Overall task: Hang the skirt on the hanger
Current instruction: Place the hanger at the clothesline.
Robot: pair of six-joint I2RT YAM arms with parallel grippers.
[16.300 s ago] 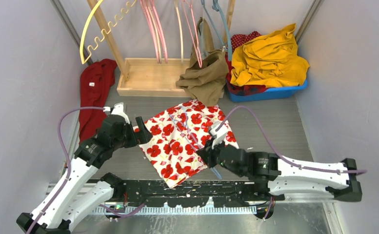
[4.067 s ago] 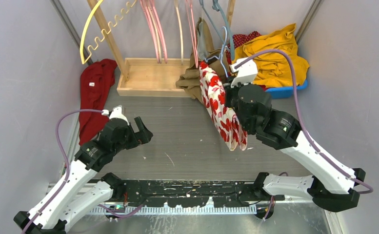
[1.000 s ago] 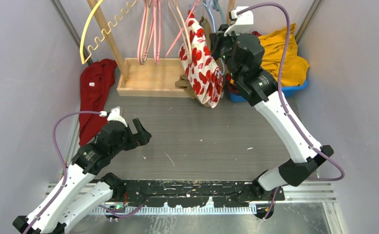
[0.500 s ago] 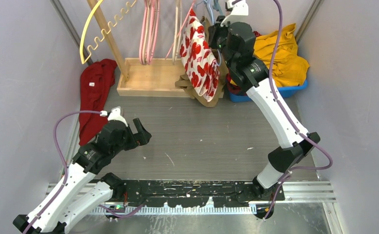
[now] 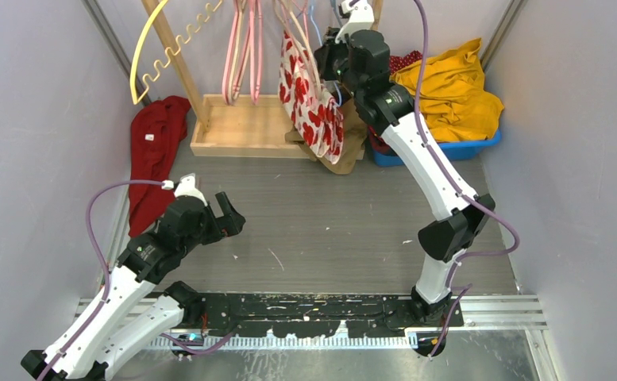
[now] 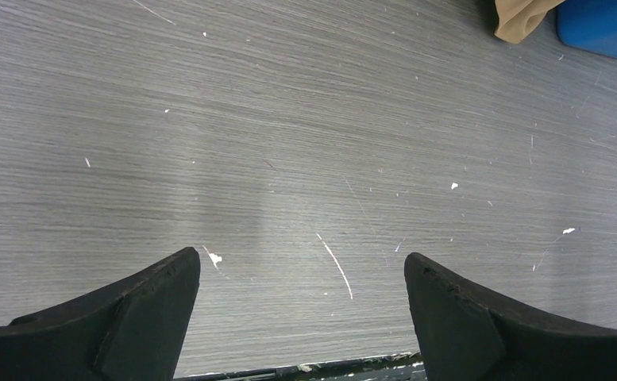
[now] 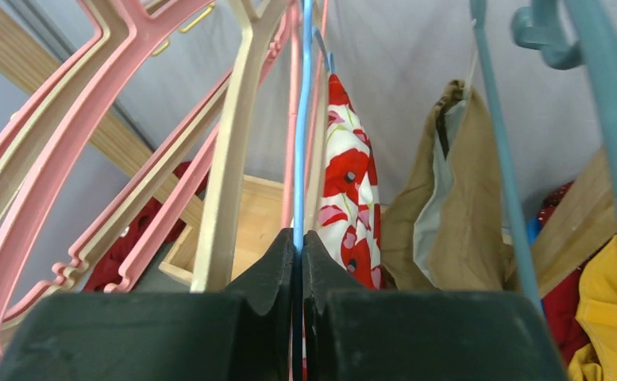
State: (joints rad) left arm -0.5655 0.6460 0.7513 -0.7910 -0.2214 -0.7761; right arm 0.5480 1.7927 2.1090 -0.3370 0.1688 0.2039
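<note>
**Up at the rack, right arm clamps blue hanger with poppy skirt**

Upper centre of the overhead frame: the right gripper (image 5: 330,60), arm stretched far across the table (image 5: 329,214), has its fingers pressed together on the thin wire of the blue hanger (image 7: 298,119), no gap showing between them in the wrist view. The skirt (image 5: 309,103), white with red poppies, hangs clear of the table just beside that wire, its top edge up against a small blue tip of the hanger.

Crowding the hanger on the left of the wrist view are pink hangers (image 7: 90,119) and a cream hanger (image 7: 229,159). On the right are teal hangers (image 7: 599,95) and a tan garment (image 5: 351,135), which hangs to the right of the skirt. A wooden tray (image 5: 241,127) sits at the foot of the rack beneath them. A yellow wavy hanger (image 5: 142,55) leans by the wooden post (image 5: 174,55) at upper left.

A red garment (image 5: 152,151) lies along the left wall. At upper right, a blue bin (image 5: 440,151) holds a heap of yellow cloth (image 5: 448,91) and a red dotted cloth (image 5: 404,62).

Lower left, the left gripper (image 5: 227,218) hangs over bare, lint-flecked tabletop, its fingers (image 6: 154,294) spread wide and holding nothing.
</note>
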